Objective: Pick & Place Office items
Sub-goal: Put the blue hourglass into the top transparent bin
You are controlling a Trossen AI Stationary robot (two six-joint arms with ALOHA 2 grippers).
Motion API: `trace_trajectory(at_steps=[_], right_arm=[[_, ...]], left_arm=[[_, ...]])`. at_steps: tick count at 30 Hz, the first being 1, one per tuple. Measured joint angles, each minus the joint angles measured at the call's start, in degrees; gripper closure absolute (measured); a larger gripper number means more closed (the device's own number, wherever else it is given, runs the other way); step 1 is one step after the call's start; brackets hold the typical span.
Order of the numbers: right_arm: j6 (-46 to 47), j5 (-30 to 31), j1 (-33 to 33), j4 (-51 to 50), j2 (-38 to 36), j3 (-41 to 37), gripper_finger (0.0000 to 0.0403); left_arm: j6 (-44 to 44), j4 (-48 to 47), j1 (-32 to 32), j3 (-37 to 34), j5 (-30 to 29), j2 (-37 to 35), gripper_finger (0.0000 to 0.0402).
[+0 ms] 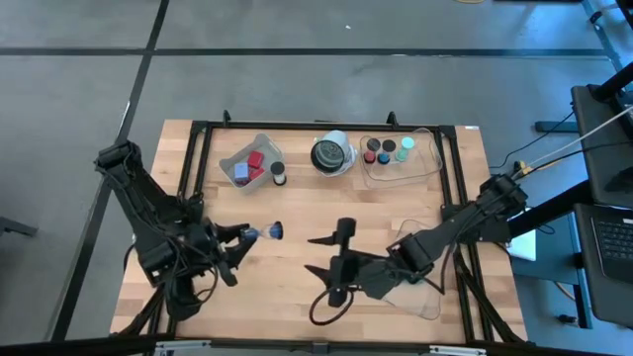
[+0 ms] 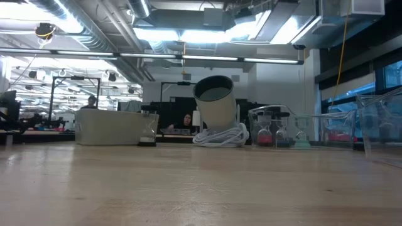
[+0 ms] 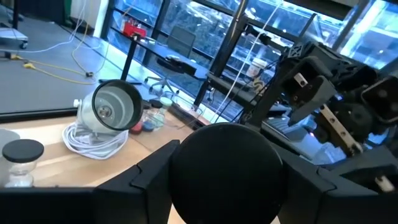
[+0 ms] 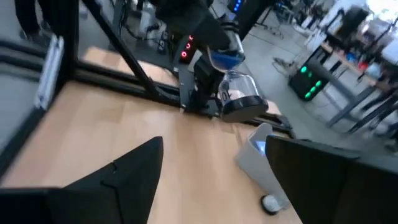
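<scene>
My left gripper hovers over the table's left middle, shut on a small clear office item with dark round caps and blue filling. My right gripper is open and empty just right of it, its fingers pointing at the item. A grey tray at the back holds red blocks and a bluish block. A dark-capped piece stands on the table beside that tray. A clear tray holds several round caps with coloured tops. My left gripper pinches the item's dark round cap between its two fingers, one on each side. The fingers come level from the table's left. The item lies along them and sticks out toward the right, blue end free, clear of the table.
A white-and-black round object with a coiled white cable sits at the back centre, between the trays. A black frame borders the table. Another clear tray lies near the right front, under my right arm.
</scene>
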Motion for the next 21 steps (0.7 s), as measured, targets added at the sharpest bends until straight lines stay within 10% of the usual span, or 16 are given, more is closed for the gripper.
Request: trace_trajectory(at_steps=[21], right_arm=[[2.56,-2.71,-2.76,2.28,0.90,-0.02,0.0117]], left_arm=[[38.20,29.72,8.88,0.00,16.90,0.10,0.0192]])
